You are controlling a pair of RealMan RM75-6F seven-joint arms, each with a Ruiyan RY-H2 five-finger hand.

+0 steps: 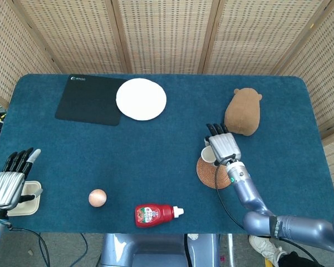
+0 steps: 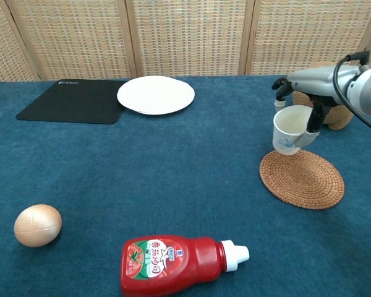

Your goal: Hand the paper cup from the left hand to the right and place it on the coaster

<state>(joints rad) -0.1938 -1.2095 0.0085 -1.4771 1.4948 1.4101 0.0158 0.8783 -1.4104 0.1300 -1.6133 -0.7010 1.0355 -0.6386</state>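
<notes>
My right hand [image 1: 222, 146] [image 2: 309, 93] holds the white paper cup [image 2: 289, 129] [image 1: 207, 155] from the side. The cup hangs tilted just above the far left edge of the round woven coaster [image 2: 302, 178] [image 1: 211, 172]; whether it touches the coaster I cannot tell. My left hand [image 1: 11, 178] hovers at the table's near left corner, fingers extended and apart, holding nothing. The chest view does not show it.
A white plate [image 1: 141, 99] and a black mat [image 1: 89, 100] lie at the far side. A brown plush toy [image 1: 244, 111] stands just behind my right hand. An egg [image 2: 38, 225], a ketchup bottle [image 2: 173, 265] and a small beige tray [image 1: 28, 199] lie near the front edge.
</notes>
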